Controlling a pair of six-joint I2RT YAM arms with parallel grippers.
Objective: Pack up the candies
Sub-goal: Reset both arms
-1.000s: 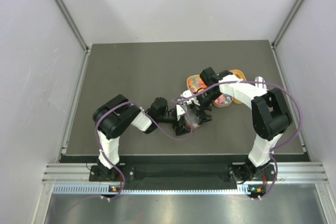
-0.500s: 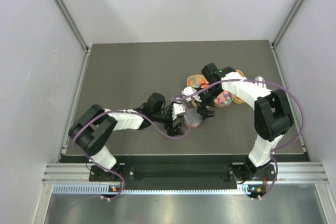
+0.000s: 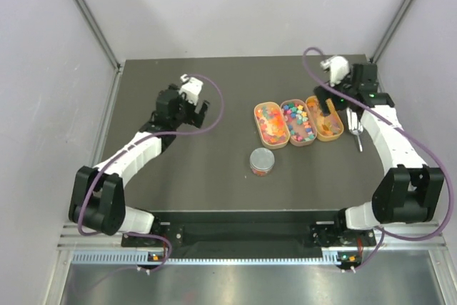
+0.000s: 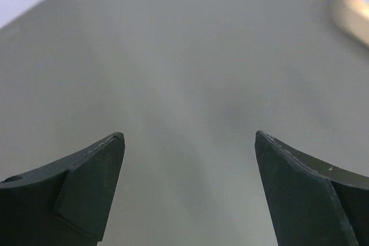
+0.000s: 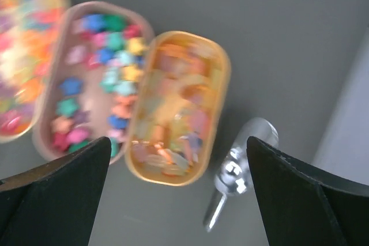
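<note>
The candies (image 3: 298, 119) fill three oval tan trays side by side at the right middle of the table. In the right wrist view the candies (image 5: 104, 73) are blurred but lie right under the camera. A small round clear container (image 3: 261, 161) with reddish contents stands alone in front of the trays. My left gripper (image 3: 198, 107) is open and empty over bare table at the back left; it also shows in the left wrist view (image 4: 187, 136). My right gripper (image 3: 323, 93) is open and empty above the rightmost tray (image 5: 173, 108); it also shows in the right wrist view (image 5: 179, 139).
A metal scoop (image 3: 355, 130) lies on the table right of the trays and shows in the right wrist view (image 5: 242, 168). A tray edge (image 4: 356, 1) shows at the top right of the left wrist view. Grey walls stand on both sides.
Both grippers have left the round container at the middle. The left arm swung to the back left, the right arm to the back right. The container now stands alone.
</note>
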